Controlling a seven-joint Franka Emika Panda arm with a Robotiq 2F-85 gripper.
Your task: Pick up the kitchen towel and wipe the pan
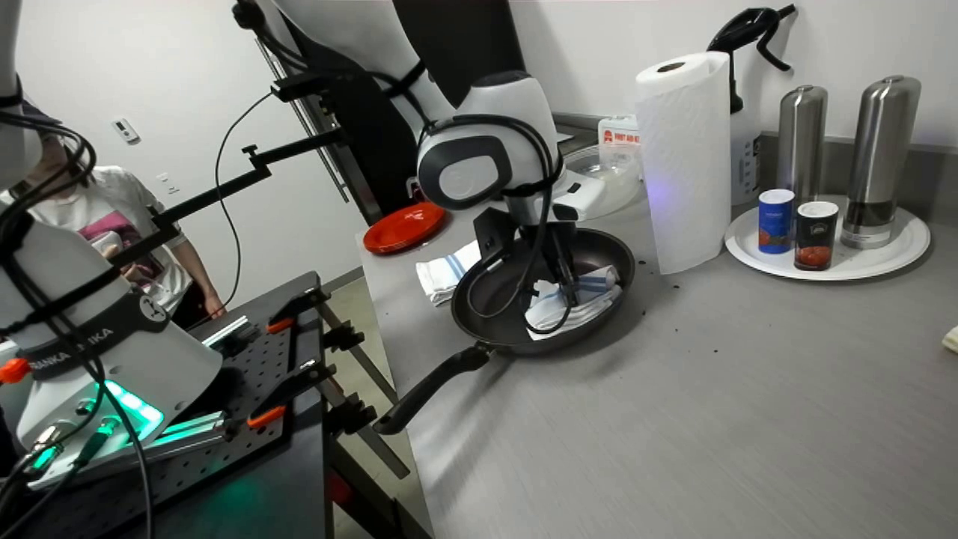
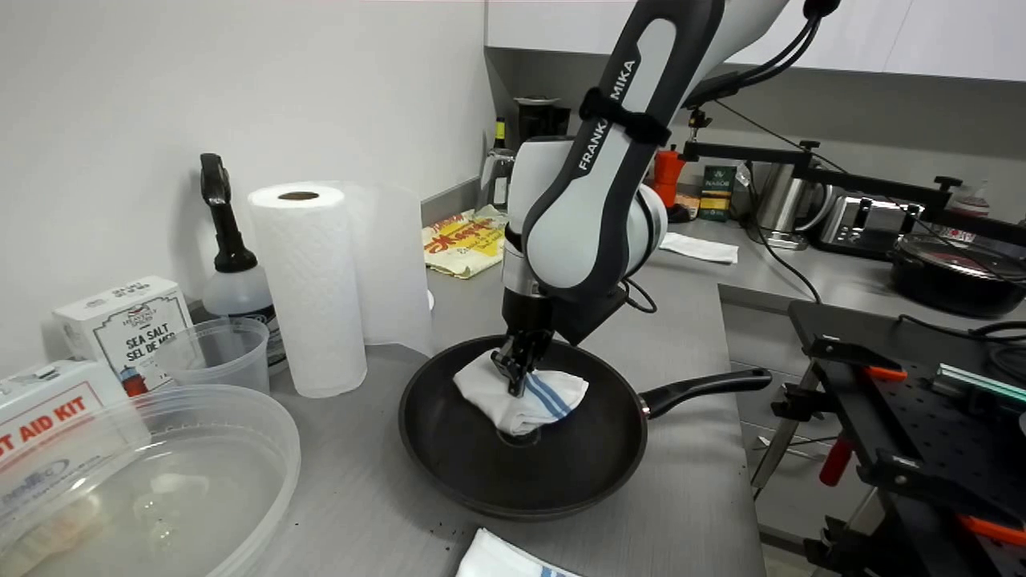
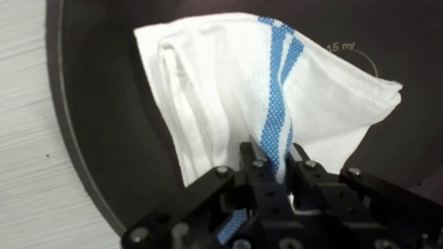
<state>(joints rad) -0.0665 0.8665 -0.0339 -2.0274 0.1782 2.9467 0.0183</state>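
Partly hidden beneath the Robotiq gripper (image 3: 271, 152) pinching it, the creased, blue-striped white kitchen towel (image 3: 214, 86) apparently touches the frying pan (image 2: 573, 469).

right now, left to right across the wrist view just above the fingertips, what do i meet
Countertop, pan's rim, pan's inside, kitchen towel's white folds, its blue stripes, its plain white part, pan's inside again.

The arm (image 2: 581, 216) angles down, its pincer (image 3: 271, 155) clamped, seemingly tightly.
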